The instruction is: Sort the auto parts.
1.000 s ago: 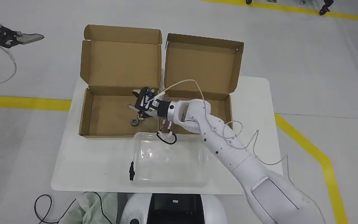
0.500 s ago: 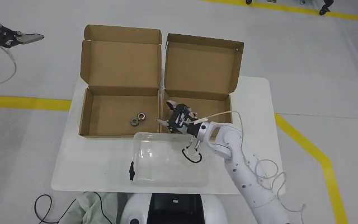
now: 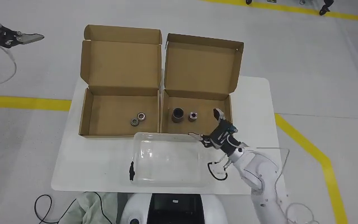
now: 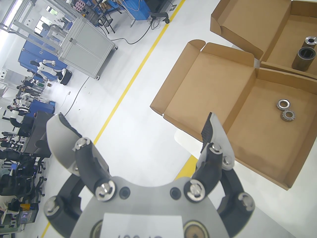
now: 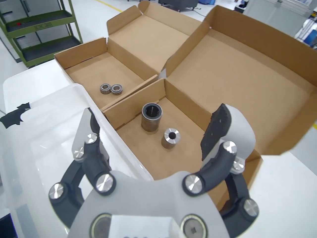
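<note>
The right gripper point(image 3: 205, 125) hangs low and right of centre in the top view, its jaws spread wide with nothing between them. It is poised over the near wall of the right-hand brown cardboard box point(image 3: 204, 67). Inside that box, just beyond the fingers, a dark steel cylindrical sleeve point(image 3: 178, 114) stands upright. A smaller silver bushing point(image 3: 193, 116) stands beside it, near but apart. In the left-hand brown cardboard box point(image 3: 120, 61), two small ring-shaped roller bearings point(image 3: 138, 118) lie touching on the floor. Below both boxes in the frame is the clear plastic bin point(image 3: 168, 162) on the white table point(image 3: 251, 101). It looks empty (a scrap of black tape marks its left rim), though clear plastic makes that hard to be sure of. The left gripper point(image 4: 135, 125) is parked at the far upper left of the top view, off the table, also wide open and empty.

I judge this to be a pause between picks, or the end of the sorting. If a part remains, the next move is a descent into the bin; otherwise the arm can retire.
</note>
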`<move>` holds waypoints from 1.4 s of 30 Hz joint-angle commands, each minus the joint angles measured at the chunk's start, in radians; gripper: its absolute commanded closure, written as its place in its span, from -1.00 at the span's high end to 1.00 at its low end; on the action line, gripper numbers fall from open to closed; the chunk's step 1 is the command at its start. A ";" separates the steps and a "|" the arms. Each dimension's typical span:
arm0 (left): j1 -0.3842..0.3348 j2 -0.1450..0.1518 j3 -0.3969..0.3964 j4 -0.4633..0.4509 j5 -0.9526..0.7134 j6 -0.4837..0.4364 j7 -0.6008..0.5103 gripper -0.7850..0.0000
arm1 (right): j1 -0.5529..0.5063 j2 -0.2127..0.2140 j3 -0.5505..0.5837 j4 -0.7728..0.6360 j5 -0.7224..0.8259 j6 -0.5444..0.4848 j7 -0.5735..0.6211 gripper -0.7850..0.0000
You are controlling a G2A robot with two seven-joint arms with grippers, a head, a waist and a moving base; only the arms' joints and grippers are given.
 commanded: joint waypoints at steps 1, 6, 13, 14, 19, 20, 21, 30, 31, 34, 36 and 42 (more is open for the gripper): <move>0.000 0.000 0.000 0.000 0.000 0.000 0.000 1.00 | -0.049 0.006 0.030 -0.030 -0.007 0.008 -0.022 1.00; 0.000 0.000 0.000 0.000 0.000 0.000 0.000 1.00 | -0.137 0.019 0.094 -0.074 -0.003 0.029 -0.074 1.00; 0.000 0.000 0.000 0.000 0.000 0.000 0.000 1.00 | -0.198 0.031 0.146 -0.101 0.000 0.058 -0.129 1.00; 0.000 0.000 0.000 0.000 0.000 0.000 0.000 1.00 | -0.207 0.032 0.153 -0.107 -0.001 0.061 -0.134 1.00; 0.000 0.000 0.000 0.000 0.000 0.000 0.000 1.00 | -0.251 0.038 0.173 -0.144 -0.008 0.095 -0.146 1.00; 0.000 0.000 0.000 0.000 0.000 0.000 0.000 1.00 | -0.262 0.040 0.177 -0.160 -0.012 0.097 -0.147 1.00; 0.000 0.000 0.000 0.000 0.000 0.000 0.000 1.00 | -0.275 0.041 0.183 -0.176 -0.016 0.101 -0.148 1.00; 0.000 0.000 0.000 0.000 0.000 0.000 0.000 1.00 | -0.414 0.048 0.239 -0.290 -0.035 0.196 -0.206 1.00; 0.000 0.000 0.000 0.000 0.000 0.000 0.000 1.00 | -0.430 0.049 0.245 -0.299 -0.036 0.205 -0.213 1.00; 0.000 0.000 0.000 0.000 0.000 0.000 0.000 1.00 | -0.473 0.050 0.262 -0.320 -0.034 0.230 -0.234 1.00; 0.000 0.000 0.000 0.000 0.000 0.000 0.000 1.00 | -0.494 0.051 0.268 -0.328 -0.030 0.241 -0.246 1.00; 0.000 0.000 0.000 0.000 0.000 0.000 0.000 1.00 | -0.497 0.051 0.269 -0.329 -0.029 0.242 -0.248 1.00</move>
